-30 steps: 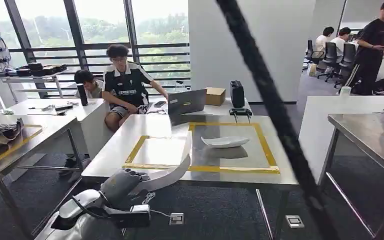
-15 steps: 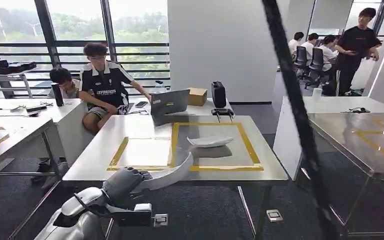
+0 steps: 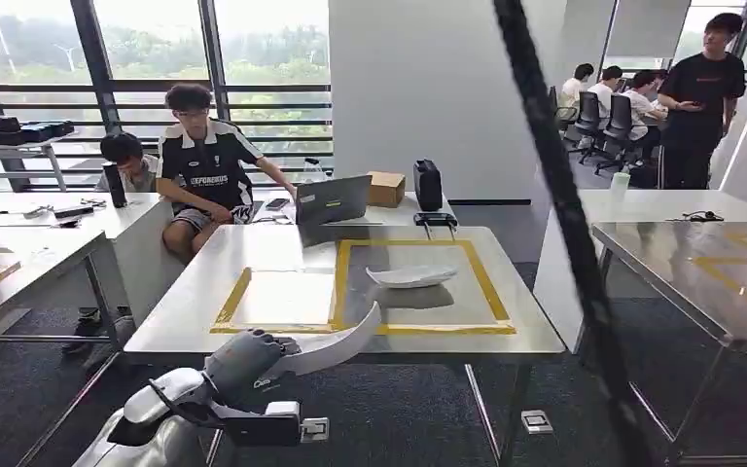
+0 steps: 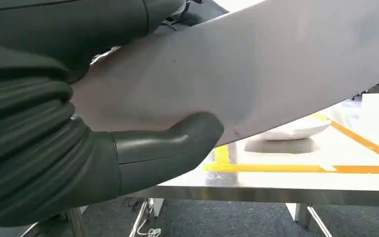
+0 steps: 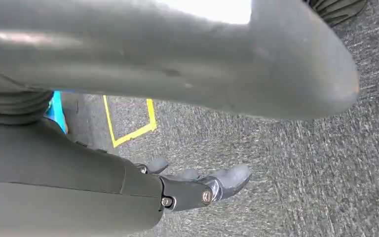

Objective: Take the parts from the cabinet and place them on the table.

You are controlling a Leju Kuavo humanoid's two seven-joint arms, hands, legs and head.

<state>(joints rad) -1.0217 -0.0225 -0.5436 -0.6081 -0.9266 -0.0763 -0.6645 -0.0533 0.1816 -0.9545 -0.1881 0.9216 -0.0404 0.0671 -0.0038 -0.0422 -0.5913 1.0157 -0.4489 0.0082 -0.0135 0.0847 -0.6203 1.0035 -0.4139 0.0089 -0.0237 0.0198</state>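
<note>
Table [image 3: 253,258] with yellow tape carries one white part [image 3: 410,276]; left robot hand [image 3: 243,357] grips another

The head view looks forward and down from high on the robot, across the tabletop [image 3: 282,248] with its yellow tape frame [image 3: 493,292] toward windows and seated people. The left wrist view sits close behind the left hand [image 4: 54,143], facing the same tabletop [image 4: 296,185] from just above its edge level; both views share the tape frame [image 4: 301,168] and a white part [image 3: 410,276] lying there. The right wrist view looks down past the right hand [image 5: 177,190] at grey carpet [image 5: 301,187].
</note>
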